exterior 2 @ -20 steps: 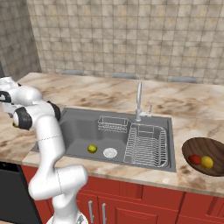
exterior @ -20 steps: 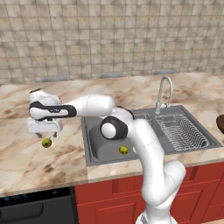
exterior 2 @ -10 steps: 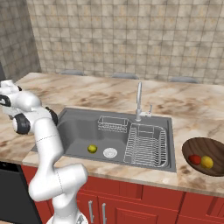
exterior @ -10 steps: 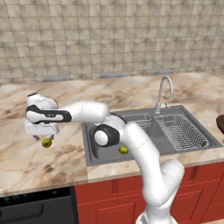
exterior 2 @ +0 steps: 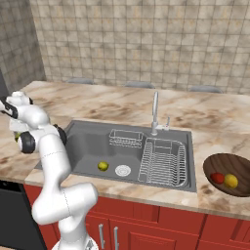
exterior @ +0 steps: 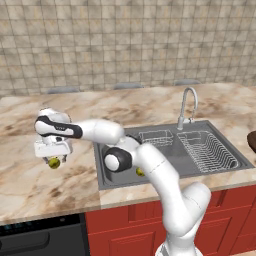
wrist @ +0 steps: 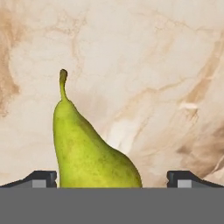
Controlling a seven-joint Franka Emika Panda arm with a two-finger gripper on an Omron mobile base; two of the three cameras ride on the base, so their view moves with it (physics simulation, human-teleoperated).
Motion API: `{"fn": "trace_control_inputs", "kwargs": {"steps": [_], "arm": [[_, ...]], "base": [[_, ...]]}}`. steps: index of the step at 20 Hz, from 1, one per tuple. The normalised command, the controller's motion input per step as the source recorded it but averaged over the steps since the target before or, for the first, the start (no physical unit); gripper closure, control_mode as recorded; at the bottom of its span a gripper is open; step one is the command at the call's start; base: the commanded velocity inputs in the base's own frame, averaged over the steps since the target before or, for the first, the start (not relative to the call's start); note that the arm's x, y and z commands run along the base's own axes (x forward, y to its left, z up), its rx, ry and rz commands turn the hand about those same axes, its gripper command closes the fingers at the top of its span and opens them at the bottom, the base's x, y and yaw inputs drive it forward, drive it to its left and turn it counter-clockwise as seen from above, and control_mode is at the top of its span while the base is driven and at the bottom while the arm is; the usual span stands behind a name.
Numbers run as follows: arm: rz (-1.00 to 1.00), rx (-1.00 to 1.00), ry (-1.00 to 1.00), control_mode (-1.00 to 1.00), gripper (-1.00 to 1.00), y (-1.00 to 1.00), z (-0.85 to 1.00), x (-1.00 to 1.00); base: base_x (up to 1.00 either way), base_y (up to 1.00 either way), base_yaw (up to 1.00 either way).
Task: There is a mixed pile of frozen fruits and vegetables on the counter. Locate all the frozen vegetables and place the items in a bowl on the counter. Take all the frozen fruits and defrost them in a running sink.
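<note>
A: Start at the jaws. How do they stand?

B: Spread wide. In the hand view the two dark tips sit at the lower left and lower right, with the pear (wrist: 89, 148) between them, nearer the left tip and touched by neither. Its stem points toward the top of the frame.

A: So nothing is gripped yet?

B: Not by my reading. In the left base view the gripper (exterior: 54, 156) hangs at centre left, the yellow-green fruit just beneath it on the surface (exterior: 30, 185).

A: What makes for a good grasp?

B: I'd shift sideways so the fat belly sits midway between the tips, come down until they bracket its widest part, then close slowly. Pinching near the narrow neck could let it squirt out.

A: And after that?

B: It goes to the sink (exterior 2: 88, 141), in the middle of the right base view, where another yellow-green fruit (exterior 2: 103, 166) already lies near the drain. The bowl (exterior 2: 219, 163) at the right edge holds the red (exterior 2: 218, 178) and yellow-orange (exterior 2: 231, 181) items.
</note>
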Motion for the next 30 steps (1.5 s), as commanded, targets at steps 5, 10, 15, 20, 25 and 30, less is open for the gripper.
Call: {"fn": "trace_control_inputs", "kwargs": {"steps": [5,10,15,20,25,30], "arm": [[0.0,0.02,0.0,-1.0,-1.0,0.08,-0.33,-0.17],[-0.02,0.04,-0.01,-1.0,1.0,0.03,-0.24,-0.18],[-0.01,-0.05,0.04,-1.0,1.0,-0.07,0.02,-0.18],[0.0,-0.12,0.17,-1.0,1.0,-0.46,0.47,-0.23],[-0.04,-0.09,0.04,-1.0,1.0,-0.76,0.53,-0.34],[-0.03,-0.12,0.16,-1.0,1.0,-0.86,0.35,-0.35]], "base": [[0.0,0.0,0.0],[0.0,0.0,0.0],[0.0,0.0,0.0],[0.0,0.0,0.0],[0.0,0.0,0.0],[0.0,0.0,0.0]]}}
